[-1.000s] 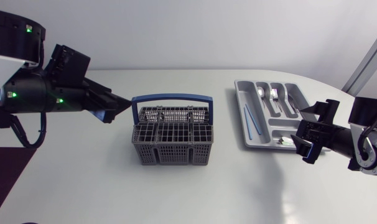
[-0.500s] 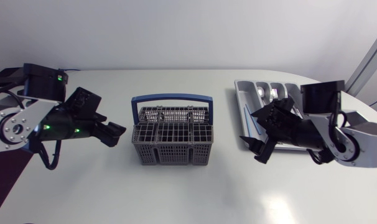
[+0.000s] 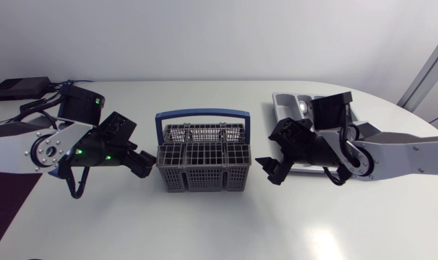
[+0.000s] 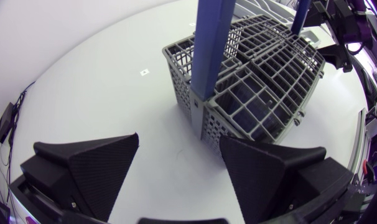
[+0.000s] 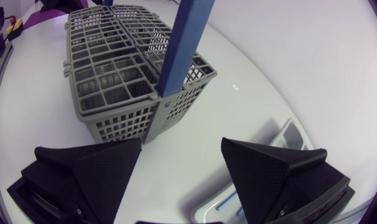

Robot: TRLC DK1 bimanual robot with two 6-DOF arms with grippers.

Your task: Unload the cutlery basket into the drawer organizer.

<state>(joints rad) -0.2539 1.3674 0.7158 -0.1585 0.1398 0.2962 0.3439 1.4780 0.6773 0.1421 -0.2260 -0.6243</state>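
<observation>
Left gripper [image 3: 145, 165] sat just beside the grey cutlery basket [image 3: 201, 165], fingers apart. Right gripper [image 3: 268, 170] was near the basket's other end, also spread, empty. Drawer organizer [image 3: 278, 102] lay farther back, behind the right arm.

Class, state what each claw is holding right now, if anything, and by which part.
Nothing is held. The left claw and right claw are both open and empty, one beside each end of the cutlery basket.

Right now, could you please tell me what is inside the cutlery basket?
The cutlery basket shows no cutlery in its open front compartments. The rear section lies under grid lids, so I cannot tell what it holds.
</observation>
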